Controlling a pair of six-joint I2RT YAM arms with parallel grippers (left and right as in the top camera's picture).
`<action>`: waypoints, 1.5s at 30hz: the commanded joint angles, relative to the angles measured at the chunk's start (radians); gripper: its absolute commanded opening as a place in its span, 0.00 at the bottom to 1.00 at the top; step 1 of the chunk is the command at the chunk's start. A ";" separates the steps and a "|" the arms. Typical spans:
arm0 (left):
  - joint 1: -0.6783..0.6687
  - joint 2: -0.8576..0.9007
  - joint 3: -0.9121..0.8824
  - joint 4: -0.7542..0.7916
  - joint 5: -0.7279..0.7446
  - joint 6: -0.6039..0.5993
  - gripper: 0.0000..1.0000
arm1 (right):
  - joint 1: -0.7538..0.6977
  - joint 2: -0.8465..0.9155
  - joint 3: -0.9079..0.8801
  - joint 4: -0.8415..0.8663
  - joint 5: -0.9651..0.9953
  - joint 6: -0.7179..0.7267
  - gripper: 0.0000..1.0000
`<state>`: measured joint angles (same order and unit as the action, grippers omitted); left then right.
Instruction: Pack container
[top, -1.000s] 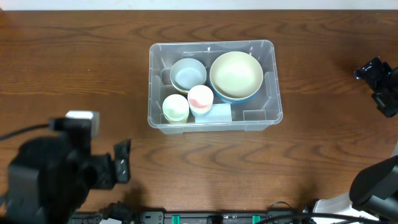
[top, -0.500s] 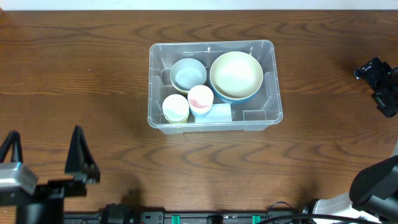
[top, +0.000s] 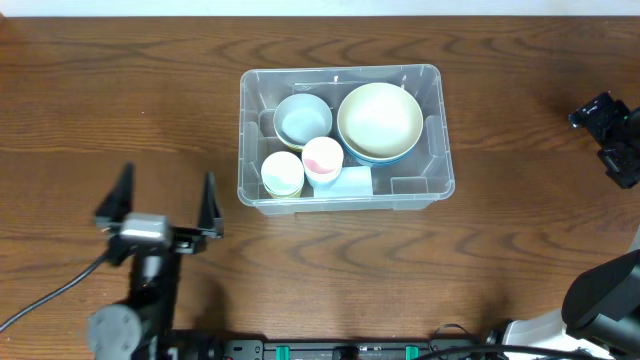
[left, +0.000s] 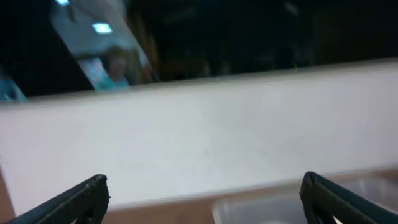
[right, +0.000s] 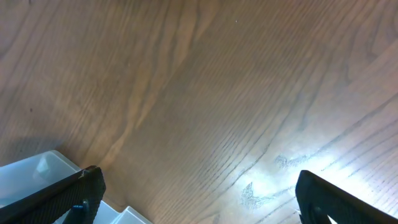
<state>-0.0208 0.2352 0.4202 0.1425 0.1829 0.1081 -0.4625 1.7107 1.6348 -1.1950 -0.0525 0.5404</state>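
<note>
The container (top: 345, 204) is a clear plastic bin at the table's middle. It holds a grey-blue bowl (top: 302, 118), a large cream bowl (top: 379, 120) nested in a blue one, a pale green cup (top: 283, 173), a pink cup (top: 322, 158) and a white label (top: 350, 182). My left gripper (top: 165, 192) is open and empty, left of and nearer than the bin; its blurred wrist view (left: 202, 199) shows a bin corner (left: 280, 208). My right gripper (top: 606, 130) is open and empty at the far right; its wrist view (right: 199, 193) shows bare wood and a bin corner (right: 37, 171).
The wooden table (top: 520, 250) runs across the whole view. A white wall (left: 199, 143) crosses the left wrist view beyond the table. Cables and black hardware (top: 350, 350) lie along the front edge.
My left arm has swung from the front left corner toward the right and farther in, its open fingers now pointing toward the far side. The right arm and the bin have not moved.
</note>
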 joint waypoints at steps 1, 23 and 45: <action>0.005 -0.041 -0.092 0.021 0.062 0.014 0.98 | -0.010 -0.007 0.001 -0.002 0.003 -0.006 0.99; 0.040 -0.234 -0.416 -0.198 0.059 0.019 0.98 | -0.010 -0.007 0.001 -0.002 0.003 -0.006 0.99; 0.039 -0.230 -0.416 -0.194 0.035 0.030 0.98 | -0.010 -0.007 0.001 -0.002 0.003 -0.006 0.99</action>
<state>0.0124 0.0109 0.0216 -0.0162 0.2100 0.1291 -0.4625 1.7107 1.6348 -1.1957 -0.0525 0.5404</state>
